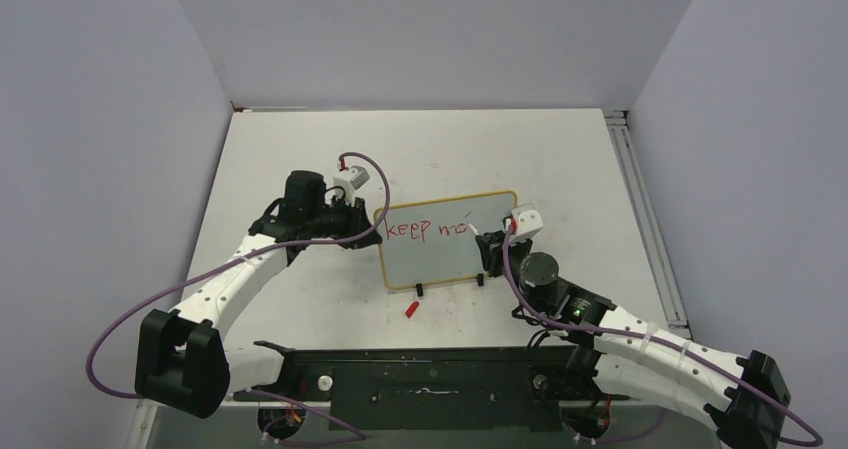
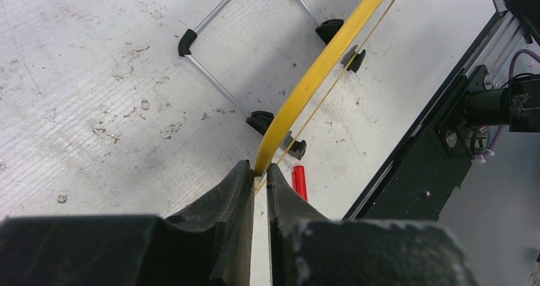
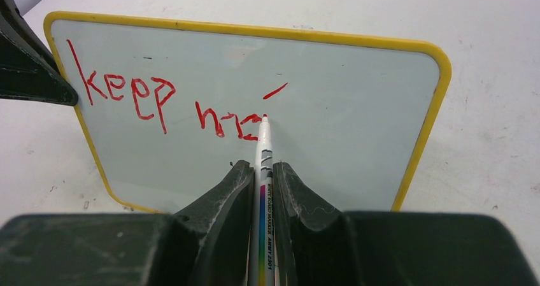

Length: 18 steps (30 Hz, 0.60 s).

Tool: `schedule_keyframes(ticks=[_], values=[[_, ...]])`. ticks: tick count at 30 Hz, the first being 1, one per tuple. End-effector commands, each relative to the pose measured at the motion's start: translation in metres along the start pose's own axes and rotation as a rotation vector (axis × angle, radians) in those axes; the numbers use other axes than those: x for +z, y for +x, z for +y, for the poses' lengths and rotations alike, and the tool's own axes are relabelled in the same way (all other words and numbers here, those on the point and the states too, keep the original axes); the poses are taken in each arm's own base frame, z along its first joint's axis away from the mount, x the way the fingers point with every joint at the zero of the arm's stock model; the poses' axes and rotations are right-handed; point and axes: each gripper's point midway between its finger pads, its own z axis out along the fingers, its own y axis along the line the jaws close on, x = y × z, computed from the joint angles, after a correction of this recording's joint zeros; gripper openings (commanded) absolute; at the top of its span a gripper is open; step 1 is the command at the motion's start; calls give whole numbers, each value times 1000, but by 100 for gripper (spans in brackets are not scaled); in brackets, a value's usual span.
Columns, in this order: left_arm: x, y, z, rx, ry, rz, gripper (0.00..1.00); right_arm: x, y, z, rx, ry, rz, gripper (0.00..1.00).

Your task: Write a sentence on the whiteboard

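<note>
The whiteboard (image 1: 450,254) stands upright mid-table, pale face with a yellow frame (image 3: 433,101) and black feet. Red lettering, the sentence (image 3: 159,104), reads "keep" and a partial "mo" with a loose stroke above it. My left gripper (image 2: 258,168) is shut on the board's left yellow edge (image 2: 318,76). My right gripper (image 3: 261,165) is shut on a white marker (image 3: 263,171), whose red tip touches the board face at the end of the lettering. In the top view the right gripper (image 1: 490,244) sits at the board's right half, and the left gripper (image 1: 368,219) at its left edge.
A red marker cap (image 1: 411,309) lies on the table in front of the board, also seen beside the left fingers (image 2: 299,181). The black base rail (image 1: 430,379) runs along the near edge. The wire stand (image 2: 216,85) props the board from behind.
</note>
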Motion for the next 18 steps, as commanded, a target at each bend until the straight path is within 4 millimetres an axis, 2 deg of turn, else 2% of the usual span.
schedule_keyframes(ticks=[1,18], values=[[-5,-14,-4,23,-5,-23,0,5,-10,0,10,12,-44,5],[-5,-15,-5,24,-3,-25,0,8,0,-9,1,61,-29,5]])
